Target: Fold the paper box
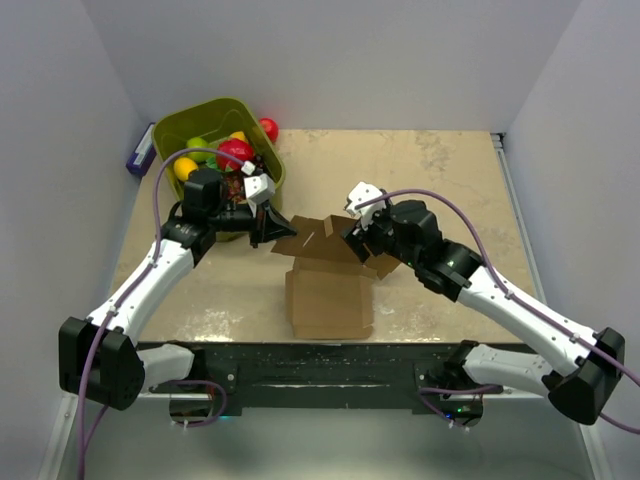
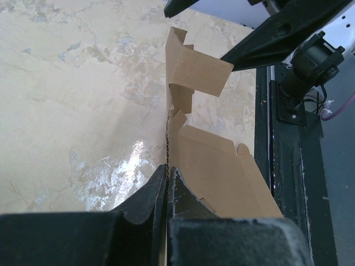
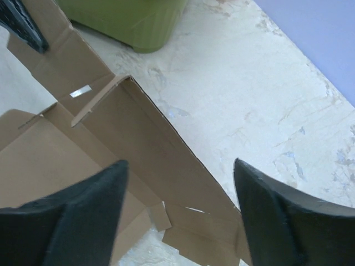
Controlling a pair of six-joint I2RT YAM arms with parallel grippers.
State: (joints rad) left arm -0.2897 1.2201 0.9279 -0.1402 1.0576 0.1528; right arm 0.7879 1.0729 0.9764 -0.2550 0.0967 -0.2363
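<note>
The paper box (image 1: 328,290) is a brown cardboard blank, partly raised, lying at the middle of the table near the front. My left gripper (image 1: 268,228) is shut on the box's upright left flap; in the left wrist view the fingers (image 2: 158,191) pinch the thin cardboard edge (image 2: 222,177). At the box's far right side my right gripper (image 1: 358,236) stands open. In the right wrist view its jaws (image 3: 181,162) straddle a raised side panel (image 3: 150,133) without touching it, and a slot shows in the flap below.
An olive-green bin (image 1: 175,125) with colourful fruit stands at the back left, just behind my left gripper, also seen as the green bin (image 3: 133,22). A red ball (image 1: 268,128) lies beside it. A black rail (image 1: 330,365) runs along the near edge. Walls close in on three sides.
</note>
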